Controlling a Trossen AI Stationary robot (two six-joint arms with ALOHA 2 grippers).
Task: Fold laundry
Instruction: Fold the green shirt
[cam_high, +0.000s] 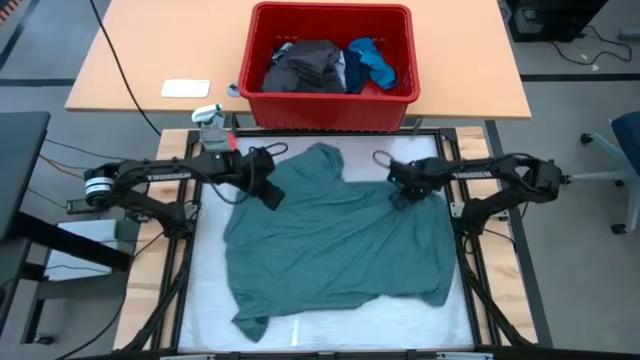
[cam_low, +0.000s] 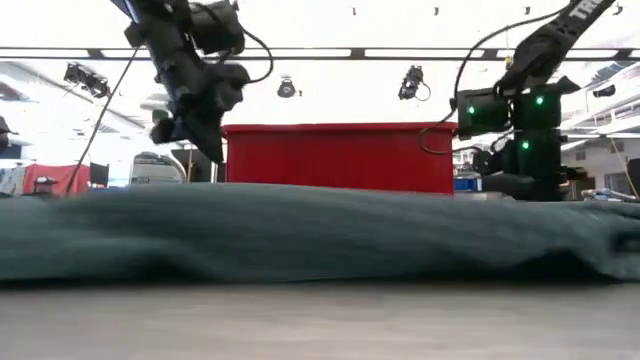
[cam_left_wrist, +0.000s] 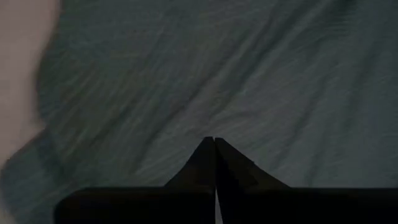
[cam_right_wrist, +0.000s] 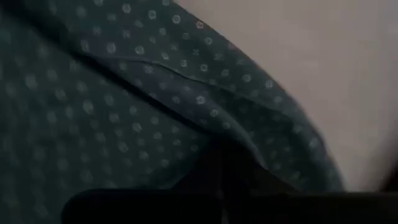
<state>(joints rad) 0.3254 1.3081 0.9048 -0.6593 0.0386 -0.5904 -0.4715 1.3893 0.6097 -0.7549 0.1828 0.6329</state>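
Teal shirt (cam_high: 340, 250) spread across the white surface (cam_high: 205, 300), rumpled, hem toward the near edge, one lower corner (cam_high: 250, 325) curled over, collar end pointing at the red bin (cam_high: 330, 105). Not yet folded; laid out flat, presumably so edges can be found and pulled straight first.

Left gripper (cam_high: 272, 200) over the shirt's upper left edge, raised clear of the cloth in the low view (cam_low: 205, 140). Fingers (cam_left_wrist: 202, 165) pressed fully together, nothing between them, teal fabric below. Probably poised to drop onto that shoulder.

Right gripper (cam_high: 402, 197) at the shirt's upper right shoulder, low against the cloth (cam_low: 520, 180). Fingers closed; whether a fold is pinched between them cannot be told, tips dark and hidden in the wrist view. Dotted weave (cam_right_wrist: 124, 93) fills that view, cloth edge lying against the pale surface.

Both arms at opposite shoulders, likely to lift or stretch the garment evenly.

Behind, in the bin: dark grey piece (cam_high: 305, 65) and bright blue piece (cam_high: 375, 60), waiting. Spray bottle (cam_high: 212, 125) left of the bin, near the surface's corner, well clear of the work.
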